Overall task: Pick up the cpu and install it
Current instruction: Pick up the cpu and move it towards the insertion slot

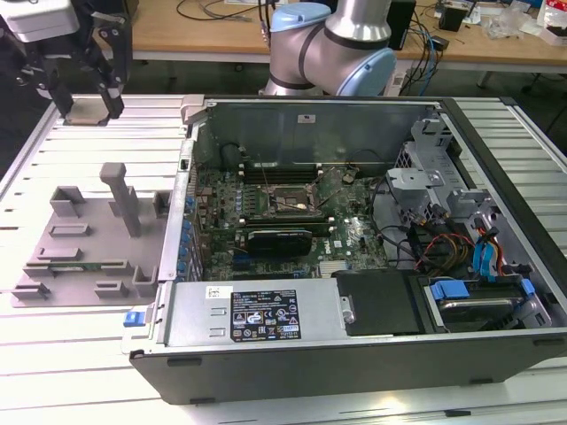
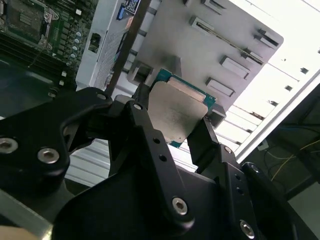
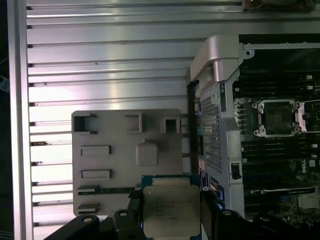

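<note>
The cpu (image 1: 89, 112) is held clamped in the hand (image 1: 87, 104), above the bench (image 1: 62, 354) near the grey fixture (image 1: 89, 252). The carry is judged the current step; square alignment over the motherboard socket (image 1: 292, 202) is called for.

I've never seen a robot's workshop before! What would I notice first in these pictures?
Probably the big open computer case in the middle of the exterior view, with its green board showing inside. Next comes the black claw at the exterior view's upper left, pinching the shiny square cpu near a grey fixture plate.
</note>
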Action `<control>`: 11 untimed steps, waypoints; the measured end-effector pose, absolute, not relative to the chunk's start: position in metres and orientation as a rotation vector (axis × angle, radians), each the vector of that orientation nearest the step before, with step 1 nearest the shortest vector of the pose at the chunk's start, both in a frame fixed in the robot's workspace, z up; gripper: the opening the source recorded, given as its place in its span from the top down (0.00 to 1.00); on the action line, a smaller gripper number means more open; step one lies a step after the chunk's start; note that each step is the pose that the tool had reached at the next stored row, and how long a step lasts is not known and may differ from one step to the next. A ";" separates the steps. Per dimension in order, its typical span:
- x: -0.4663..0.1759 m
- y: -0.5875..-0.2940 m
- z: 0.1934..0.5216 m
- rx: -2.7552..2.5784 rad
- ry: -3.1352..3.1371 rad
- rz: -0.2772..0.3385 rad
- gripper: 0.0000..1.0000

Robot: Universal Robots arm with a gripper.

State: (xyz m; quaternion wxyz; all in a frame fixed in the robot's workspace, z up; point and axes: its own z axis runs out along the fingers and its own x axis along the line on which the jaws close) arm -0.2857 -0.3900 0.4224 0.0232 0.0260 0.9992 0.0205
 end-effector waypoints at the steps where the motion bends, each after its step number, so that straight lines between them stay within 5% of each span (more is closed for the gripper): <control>1: -0.284 -0.390 0.422 0.080 3.094 0.064 0.45; 11: -0.263 -0.390 0.422 0.081 3.093 0.066 0.45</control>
